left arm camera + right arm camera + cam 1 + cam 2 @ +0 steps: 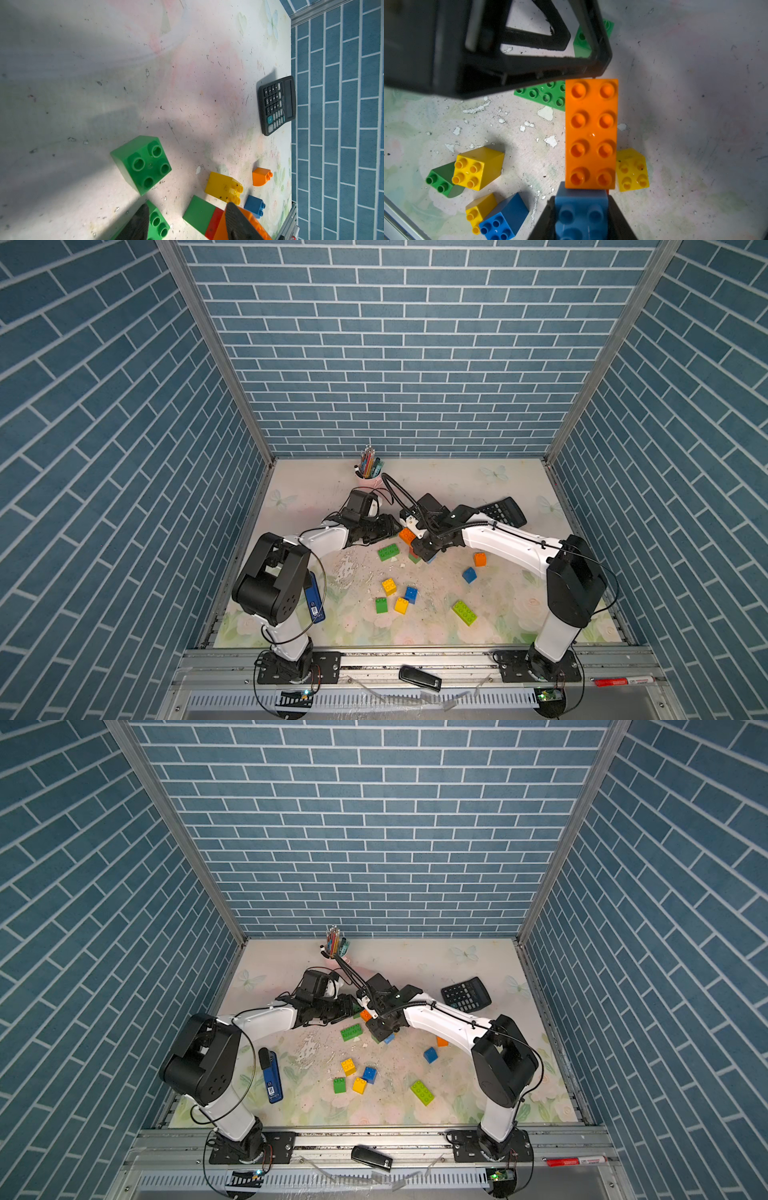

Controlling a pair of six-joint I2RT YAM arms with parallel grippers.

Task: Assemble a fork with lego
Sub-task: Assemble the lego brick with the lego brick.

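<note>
Floral tabletop point(436, 626): right gripper point(580, 199) clamped shut on blue brick point(581, 216), orange eight-stud brick point(590, 133) joined ahead of it; left gripper point(187, 205) half-open, holding nothing, one finger touching the orange brick's far end, probably bracing.

Top views bright, evenly lit from above, sharp; brick walls point(83, 448) bow toward frame edges. Left wrist view: broad soft shadows across table point(62, 104). Right wrist view: small glare spot on orange brick point(590, 133), blue brick point(581, 214) blurred, too close.
</note>
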